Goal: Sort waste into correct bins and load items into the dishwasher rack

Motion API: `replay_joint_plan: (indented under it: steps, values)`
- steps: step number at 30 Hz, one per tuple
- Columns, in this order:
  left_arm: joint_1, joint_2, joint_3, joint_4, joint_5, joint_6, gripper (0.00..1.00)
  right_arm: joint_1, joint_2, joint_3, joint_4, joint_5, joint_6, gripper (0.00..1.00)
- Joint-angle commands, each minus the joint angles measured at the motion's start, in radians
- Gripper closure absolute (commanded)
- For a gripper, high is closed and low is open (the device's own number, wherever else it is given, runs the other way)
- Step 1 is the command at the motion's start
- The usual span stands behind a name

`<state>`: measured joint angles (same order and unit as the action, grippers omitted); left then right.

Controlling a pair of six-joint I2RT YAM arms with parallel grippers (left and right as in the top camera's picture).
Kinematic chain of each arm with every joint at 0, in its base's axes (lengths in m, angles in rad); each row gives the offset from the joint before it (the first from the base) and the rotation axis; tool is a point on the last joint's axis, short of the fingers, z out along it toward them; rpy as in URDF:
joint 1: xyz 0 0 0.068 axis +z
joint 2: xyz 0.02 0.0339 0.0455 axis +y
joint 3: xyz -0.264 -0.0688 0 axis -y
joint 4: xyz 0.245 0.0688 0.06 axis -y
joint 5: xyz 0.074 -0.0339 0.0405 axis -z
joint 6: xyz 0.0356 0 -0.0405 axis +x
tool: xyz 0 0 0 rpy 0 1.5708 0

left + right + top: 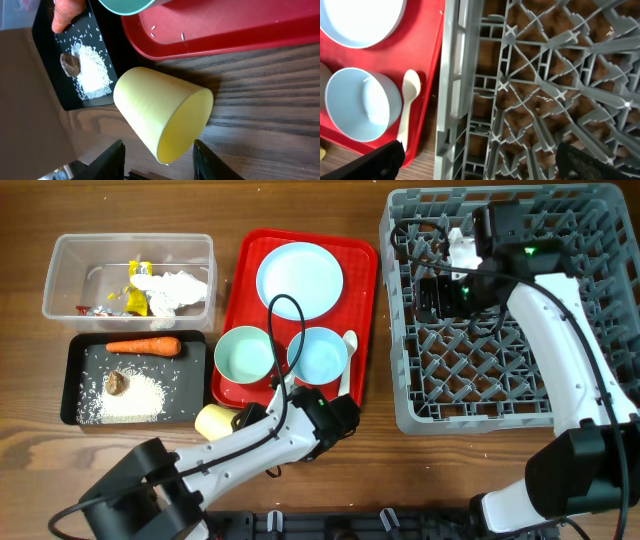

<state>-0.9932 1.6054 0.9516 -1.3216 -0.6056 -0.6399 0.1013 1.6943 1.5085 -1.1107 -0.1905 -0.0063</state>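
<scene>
The yellow cup (pixel 215 421) (pixel 160 110) lies on its side on the table, in front of the red tray. My left gripper (pixel 243 418) (pixel 159 155) is open, with the cup's rim between its fingers (pixel 112 160); there is a gap on the left side. Over the left edge of the grey dishwasher rack (pixel 510 310) (pixel 530 75) my right gripper (pixel 436 295) (pixel 485 167) hangs wide open and empty. The plate (pixel 300 280), two bowls (pixel 245 355) (pixel 318 355) and the spoon (pixel 348 360) (pixel 407 105) rest on the red tray. The clear tub (pixel 70 280) holds wrappers and tissue (pixel 175 288).
The black tray (pixel 75 380) (pixel 47 45) holds the carrot (pixel 143 346), rice (pixel 130 395) (pixel 92 75) and a brown lump (pixel 116 382) (pixel 71 65). A few rice grains lie on the red tray (pixel 365 260) (pixel 225 30). Something white (pixel 462 248) shows at the rack's back.
</scene>
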Motion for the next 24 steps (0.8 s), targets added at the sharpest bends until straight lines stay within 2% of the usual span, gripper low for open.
replay_joint_plan:
  steps: [1,10,13,24]
  values:
    - [0.007,0.065,0.015,-0.003,-0.036,0.008,0.57,-0.003,0.010,-0.041,0.027,-0.014,-0.021,0.00]
    - [0.026,0.207,0.015,-0.003,-0.089,-0.073,0.56,-0.004,0.010,-0.051,0.037,-0.014,-0.021,0.00]
    - [0.060,0.211,0.014,0.001,-0.095,-0.108,0.60,-0.004,0.010,-0.051,0.041,-0.014,-0.021,0.00]
    - [0.199,0.211,0.011,0.037,-0.094,-0.109,0.67,-0.004,0.010,-0.051,0.045,-0.014,-0.021,0.00]
